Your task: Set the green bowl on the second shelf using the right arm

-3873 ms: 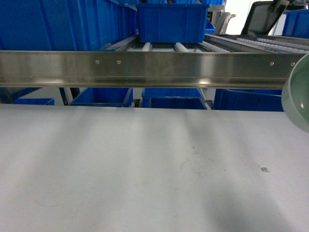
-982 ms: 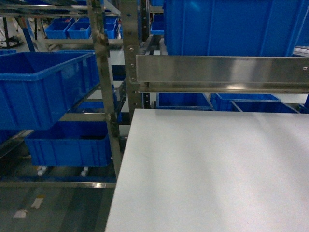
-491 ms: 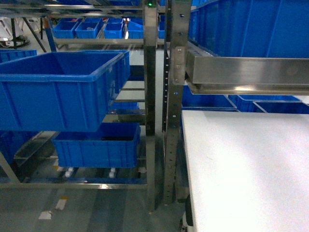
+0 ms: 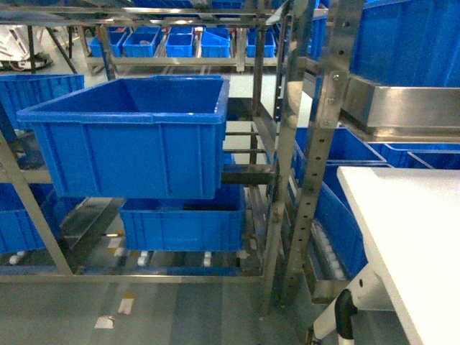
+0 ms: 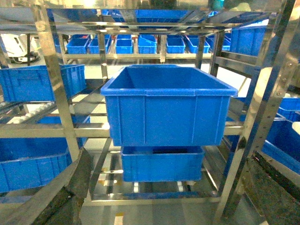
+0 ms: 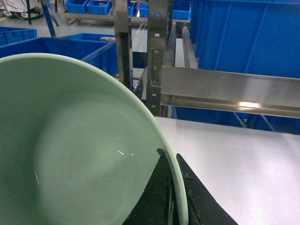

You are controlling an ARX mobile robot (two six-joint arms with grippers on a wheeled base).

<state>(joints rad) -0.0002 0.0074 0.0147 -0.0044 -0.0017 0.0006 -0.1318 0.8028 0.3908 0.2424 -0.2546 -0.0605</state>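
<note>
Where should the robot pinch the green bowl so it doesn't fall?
On its thin flared rim, one finger inside and one outside, as the right gripper grips the green bowl now. The smooth round wall gives no other purchase, so coming at the lip edge-on seems safest.

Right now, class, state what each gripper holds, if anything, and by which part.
The right gripper pinches the green bowl by its rim, one jaw inside and one outside. The left gripper is empty.
</note>
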